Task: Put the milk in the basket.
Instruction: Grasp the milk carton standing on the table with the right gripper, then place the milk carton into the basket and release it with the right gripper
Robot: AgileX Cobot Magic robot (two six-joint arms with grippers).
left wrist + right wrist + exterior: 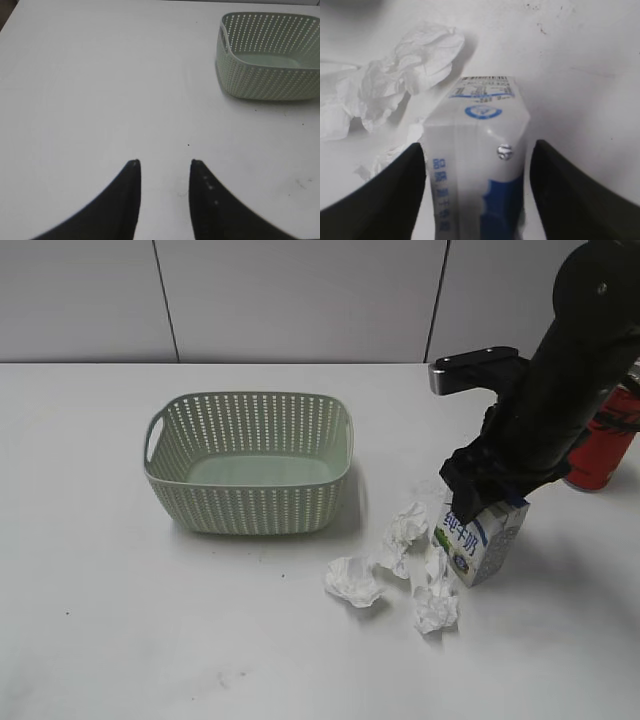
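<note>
The milk is a small white carton with blue lettering, standing on the table to the right of the basket. My right gripper comes down over its top. In the right wrist view the milk stands between the two fingers of the right gripper. The left finger is at its side and the right finger shows a small gap, so the jaws are open around it. The pale green basket is empty at centre left and also shows in the left wrist view. My left gripper is open and empty over bare table.
Three crumpled white paper balls lie between the basket and the milk, the nearest right against the carton; more than one shows in the right wrist view. A red soda can stands behind the right arm.
</note>
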